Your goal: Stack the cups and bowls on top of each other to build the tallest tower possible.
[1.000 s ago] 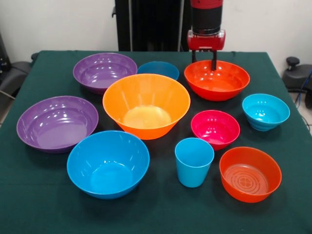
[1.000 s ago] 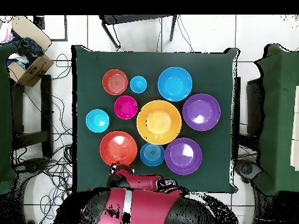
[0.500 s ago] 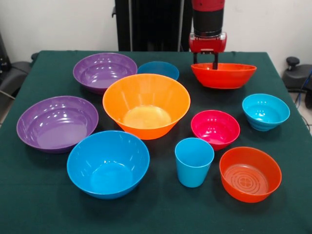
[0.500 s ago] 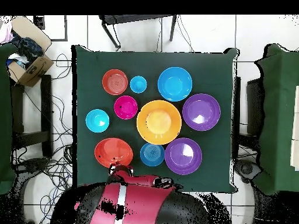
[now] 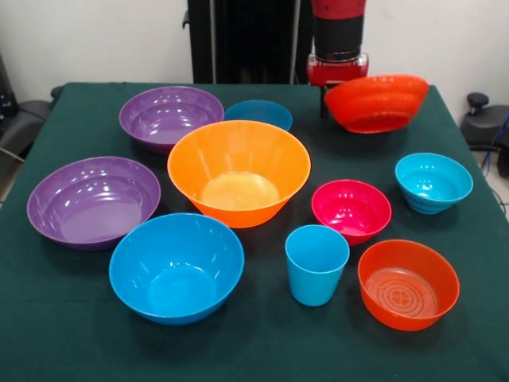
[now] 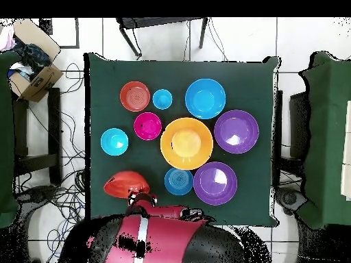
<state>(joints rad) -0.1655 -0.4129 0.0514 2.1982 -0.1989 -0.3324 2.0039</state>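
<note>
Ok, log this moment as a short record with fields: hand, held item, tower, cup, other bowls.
hand: shut on the rim of the red bowl
held item: red bowl, lifted off the table and tilted
tower: not started; orange bowl sits empty mid-table
cup: upright, alone, between the blue bowl and the small red bowl
other bowls: two purple, one dark blue, one magenta, one cyan, all separate on the table
</note>
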